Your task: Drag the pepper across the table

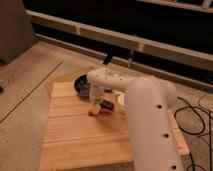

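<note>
The pepper (92,111) is a small red-orange piece lying on the light wooden table (75,135), in its far middle part. My gripper (96,102) hangs from the white arm (145,115) and is down right above the pepper, at or touching its top. A black rectangular block (108,106) lies just right of the pepper, partly behind the gripper.
A dark round bowl (80,85) sits at the table's far left corner. A white round object (120,100) stands right of the block, half hidden by the arm. The arm covers the table's right side. Black cables (192,120) lie on the speckled floor to the right.
</note>
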`<state>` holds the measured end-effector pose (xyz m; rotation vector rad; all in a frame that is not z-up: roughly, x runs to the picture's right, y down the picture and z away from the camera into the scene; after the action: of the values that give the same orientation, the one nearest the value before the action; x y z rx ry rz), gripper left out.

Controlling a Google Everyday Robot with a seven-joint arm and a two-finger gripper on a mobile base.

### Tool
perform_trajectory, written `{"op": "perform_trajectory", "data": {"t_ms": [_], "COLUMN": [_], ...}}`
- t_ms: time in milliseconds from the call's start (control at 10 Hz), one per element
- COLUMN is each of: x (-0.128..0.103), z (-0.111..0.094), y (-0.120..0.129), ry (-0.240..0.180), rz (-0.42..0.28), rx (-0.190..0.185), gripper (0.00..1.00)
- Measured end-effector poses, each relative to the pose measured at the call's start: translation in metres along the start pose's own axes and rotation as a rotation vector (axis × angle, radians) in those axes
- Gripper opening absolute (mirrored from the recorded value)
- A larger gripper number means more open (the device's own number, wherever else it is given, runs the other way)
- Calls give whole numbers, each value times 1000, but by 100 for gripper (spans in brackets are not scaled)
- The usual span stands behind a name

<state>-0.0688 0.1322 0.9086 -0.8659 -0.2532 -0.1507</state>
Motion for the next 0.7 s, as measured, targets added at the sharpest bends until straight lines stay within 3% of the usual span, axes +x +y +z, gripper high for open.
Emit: {"op": "perform_trajectory", "data": {"t_ms": [300,700], "x": [-10,-29], "z": [-6,-1], "y": [-9,-21], "ry": [-8,-34], "rz": [-20,-66], "rx": [18,17], "gripper": [0,0]}}
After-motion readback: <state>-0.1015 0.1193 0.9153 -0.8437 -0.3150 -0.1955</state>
